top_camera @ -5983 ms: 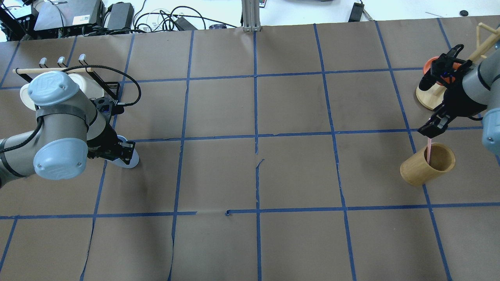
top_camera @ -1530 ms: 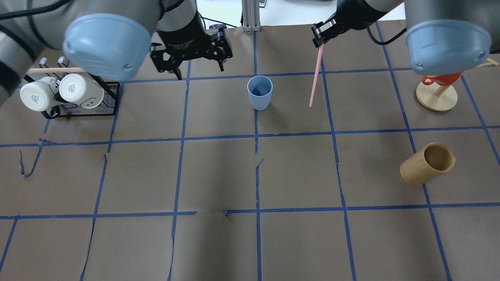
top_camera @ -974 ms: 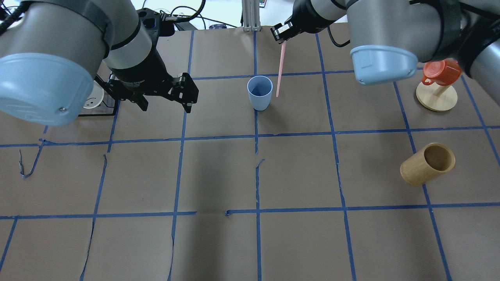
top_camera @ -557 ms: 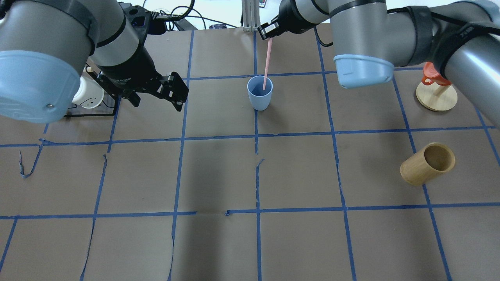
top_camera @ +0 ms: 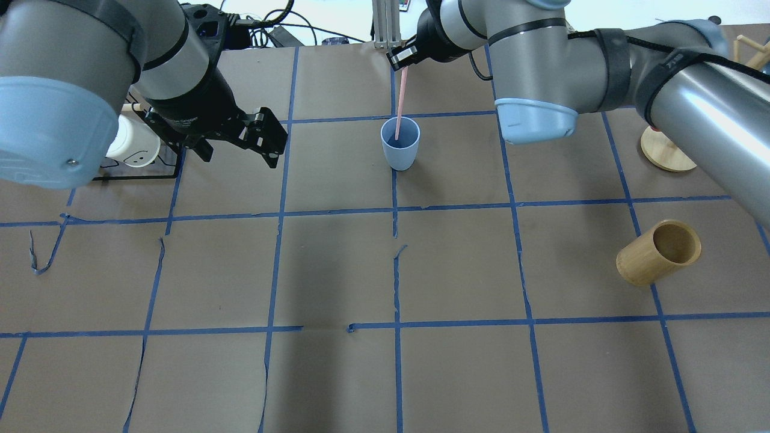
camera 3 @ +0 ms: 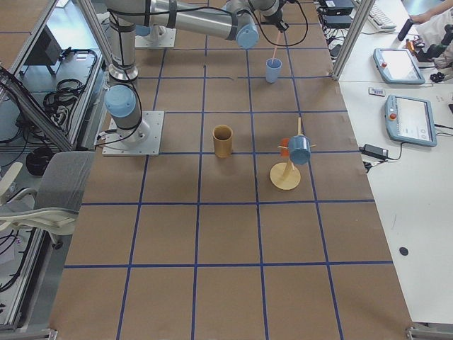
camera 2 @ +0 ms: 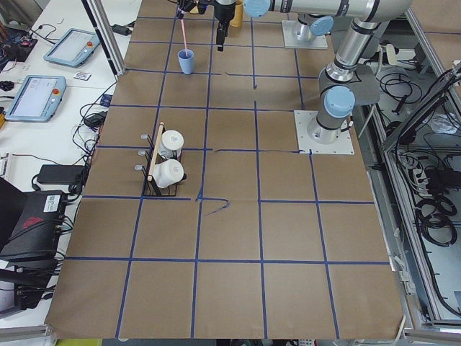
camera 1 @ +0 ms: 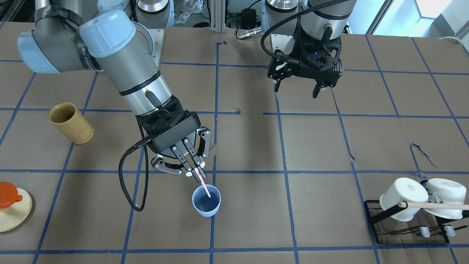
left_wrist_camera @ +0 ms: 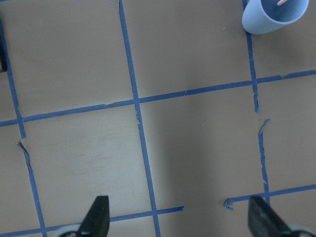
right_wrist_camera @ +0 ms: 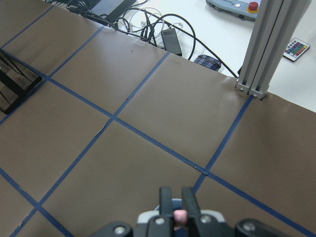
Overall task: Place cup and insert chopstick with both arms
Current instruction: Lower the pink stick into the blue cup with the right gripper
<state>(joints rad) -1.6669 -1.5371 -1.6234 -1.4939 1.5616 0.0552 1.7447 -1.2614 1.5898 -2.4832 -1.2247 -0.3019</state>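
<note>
The light-blue cup (top_camera: pixel 400 144) stands upright on a blue tape line at the far middle of the table; it also shows in the front view (camera 1: pixel 207 201) and the left wrist view (left_wrist_camera: pixel 271 15). My right gripper (top_camera: pixel 403 60) hangs right above it, shut on the top of a pale-pink chopstick (top_camera: pixel 400 99). The stick hangs nearly upright with its lower end inside the cup's mouth (camera 1: pixel 204 186). Its top end sits between the shut fingers in the right wrist view (right_wrist_camera: pixel 180 215). My left gripper (top_camera: pixel 240 159) is open and empty, well to the left of the cup (camera 1: pixel 295 91).
A tan wooden cylinder (top_camera: pixel 659 252) stands at the right. A round wooden stand (top_camera: pixel 665 150) with an orange cup (camera 1: pixel 7 194) is at the far right. A black rack with white mugs (camera 1: pixel 410 212) is at the far left, behind my left arm.
My right gripper carried the chopstick left to above the cup; its lower end is now inside the cup. My left gripper let go of the cup and drew back left.
</note>
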